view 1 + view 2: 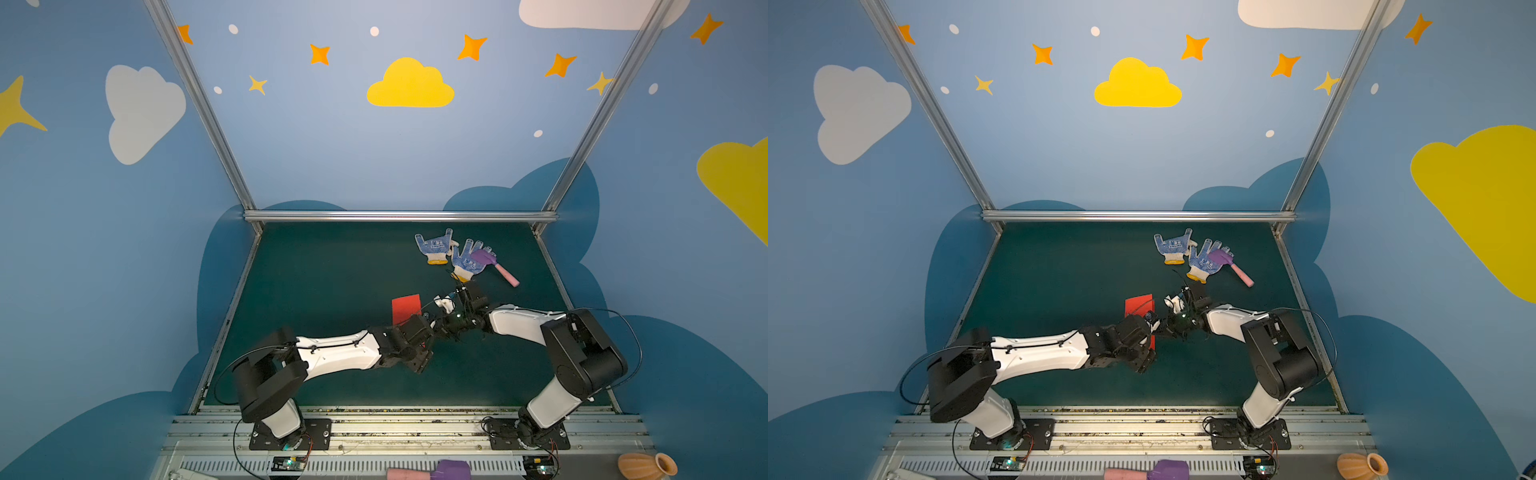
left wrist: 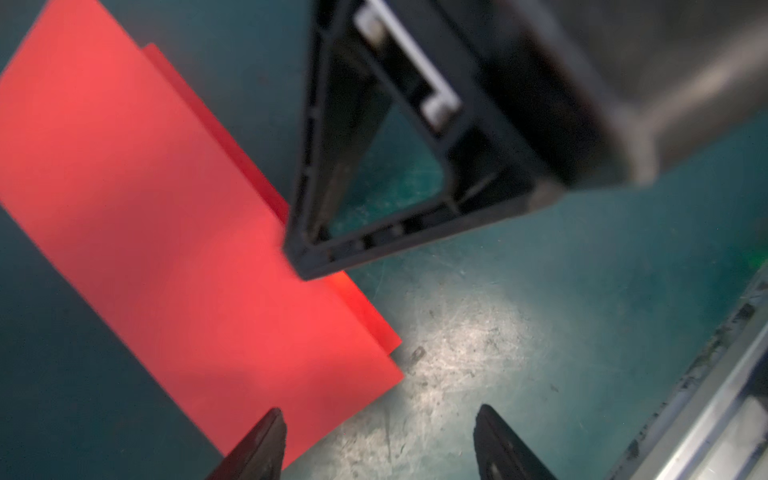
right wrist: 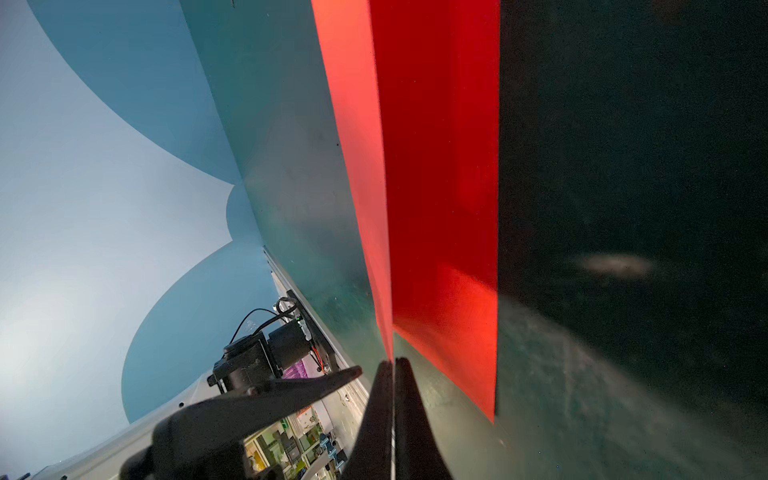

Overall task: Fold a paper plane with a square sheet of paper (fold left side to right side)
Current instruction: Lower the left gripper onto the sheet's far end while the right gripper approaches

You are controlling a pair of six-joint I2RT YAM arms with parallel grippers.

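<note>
The square sheet of paper [image 1: 405, 307] [image 1: 1139, 305] lies on the green mat [image 1: 332, 282] as a bright red rectangle, folded into two layers that are slightly offset [image 2: 166, 232]. My right gripper [image 3: 392, 360] is shut, and the edge of the raised upper layer [image 3: 353, 166] runs in between its tips. The lower layer [image 3: 444, 208] lies flat. My left gripper [image 2: 379, 411] hovers open over the paper's near corner with nothing between its fingers [image 2: 270, 436]. In both top views the two wrists meet at the paper's right near side and hide that part.
Two blue-dotted white gloves [image 1: 434, 247] [image 1: 467, 259] and a purple-and-pink toy hammer [image 1: 494, 266] lie at the back right of the mat. A metal rail [image 1: 399, 216] bounds the far edge. An orange vase [image 1: 646, 465] and another hammer [image 1: 440, 471] sit off the front.
</note>
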